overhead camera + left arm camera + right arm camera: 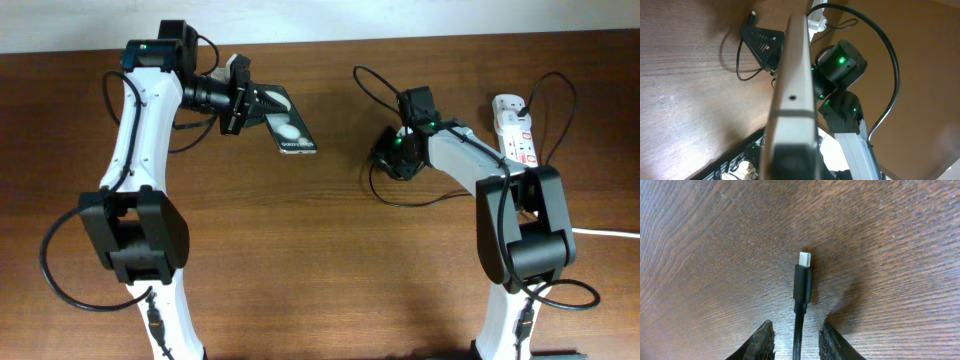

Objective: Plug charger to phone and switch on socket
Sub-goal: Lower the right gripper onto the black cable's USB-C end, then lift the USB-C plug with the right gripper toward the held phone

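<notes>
**Charger [803, 282] plug between parted fingers [762, 340], phone [292, 130] held ready**

Closest in, the right wrist view shows the charger's black plug, its pale metal tip pointing away over the worktop [700, 240]. The thin cable runs back between the fingers of the right hand [796, 326]. Wood grain shows on both sides of the cable, so that hand is released, straddling the lead rather than pinching it. Whether the plug lies on the wood or sits just above it, I cannot tell.

Further across, the left hand [255, 107] is clenched on one end of the phone, whose free end angles toward the right hand. From the left wrist the phone shows edge-on and seems raised off the wood. Furthest out, near the right edge, lies the socket [515, 130], well apart from both hands.

The step in hand looks like taking hold of the plug. Next, the fingers need to close on the stiff plug body, not the limp cable. They must then carry the tip squarely to the phone's port, which these views do not show clearly. The socket switch comes after that.
</notes>
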Controlling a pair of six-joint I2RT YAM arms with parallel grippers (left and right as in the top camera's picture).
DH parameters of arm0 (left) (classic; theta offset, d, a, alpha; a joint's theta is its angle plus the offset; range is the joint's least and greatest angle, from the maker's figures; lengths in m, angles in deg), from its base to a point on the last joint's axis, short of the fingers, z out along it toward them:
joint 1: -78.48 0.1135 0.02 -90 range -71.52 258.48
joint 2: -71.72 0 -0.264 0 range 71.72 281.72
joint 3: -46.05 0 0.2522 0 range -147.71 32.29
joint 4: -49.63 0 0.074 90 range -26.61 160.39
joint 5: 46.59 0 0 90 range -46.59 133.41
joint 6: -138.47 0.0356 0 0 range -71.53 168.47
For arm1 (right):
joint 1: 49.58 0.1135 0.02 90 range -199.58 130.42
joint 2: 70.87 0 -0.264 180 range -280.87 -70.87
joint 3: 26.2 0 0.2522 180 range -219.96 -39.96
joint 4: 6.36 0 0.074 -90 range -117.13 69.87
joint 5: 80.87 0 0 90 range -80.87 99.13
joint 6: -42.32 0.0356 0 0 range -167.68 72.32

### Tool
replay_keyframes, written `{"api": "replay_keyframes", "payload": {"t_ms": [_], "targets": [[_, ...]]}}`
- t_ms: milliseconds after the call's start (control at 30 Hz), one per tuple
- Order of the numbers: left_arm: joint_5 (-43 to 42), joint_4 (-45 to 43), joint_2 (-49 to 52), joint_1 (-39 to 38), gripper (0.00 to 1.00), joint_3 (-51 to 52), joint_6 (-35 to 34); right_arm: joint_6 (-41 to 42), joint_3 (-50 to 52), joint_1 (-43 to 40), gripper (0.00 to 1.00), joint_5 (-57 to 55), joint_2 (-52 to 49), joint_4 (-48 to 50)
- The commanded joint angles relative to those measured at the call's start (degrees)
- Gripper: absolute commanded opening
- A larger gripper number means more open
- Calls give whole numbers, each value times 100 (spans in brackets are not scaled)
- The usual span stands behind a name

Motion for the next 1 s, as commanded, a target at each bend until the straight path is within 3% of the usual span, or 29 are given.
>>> {"api": "replay_keyframes", "payload": {"t_ms": [0, 367, 433, 500, 567, 700, 833, 967], "targets": [[-173, 11, 17, 7, 0, -48, 48, 50, -111, 42, 28, -203, -55, 74], [-173, 13, 17, 7, 0, -48, 48, 50, -111, 114, 23, -90, -417, 184], [-173, 13, 17, 7, 0, -48, 48, 50, -111, 111, 18, -87, -417, 184], [-173, 11, 17, 7, 0, -50, 50, 46, -111, 111, 6, -42, -417, 181], [-173, 11, 17, 7, 0, -48, 50, -61, -111, 111, 4, -46, -417, 168], [-168, 9, 17, 7, 0, -48, 52, -1010, -114, 59, 4, 400, -415, 79], [44, 9, 17, 7, 0, -50, 52, -2763, -118, -175, 4, 1650, -271, 72], [44, 4, 17, 4, 0, -48, 168, -3453, -118, -553, 4, 2133, 210, -341]]}}
